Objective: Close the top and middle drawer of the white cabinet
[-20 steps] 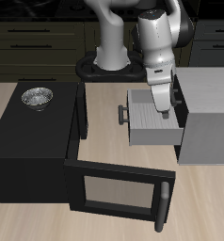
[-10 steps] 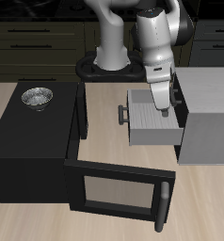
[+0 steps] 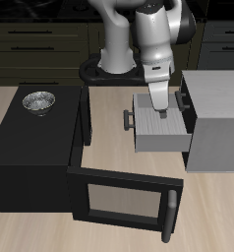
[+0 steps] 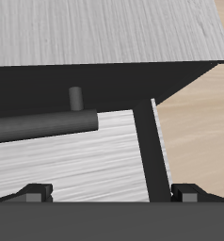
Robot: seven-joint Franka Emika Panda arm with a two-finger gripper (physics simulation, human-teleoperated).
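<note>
Pale grey-white and boxy, the white cabinet (image 3: 215,120) stands on the wooden table (image 3: 109,128) beside the black box (image 3: 30,157), whose windowed door (image 3: 124,202) hangs open toward the table's front. 1 drawer (image 3: 160,131) is pulled well out of the cabinet, its short grey bar handle (image 3: 129,120) facing the black box; whether this is the top or the middle drawer, and whether a 2nd is open beneath it, I cannot tell. The gripper (image 3: 164,108) hangs over the open drawer's cavity. In the wrist view the fingertips (image 4: 37,193) sit wide apart, holding nothing, with the handle (image 4: 43,125) ahead.

The drawer looks rigid and light, likely sliding easily on its rails; a flat push on its front, beside the handle, should suffice. No labels or writing show anywhere.
</note>
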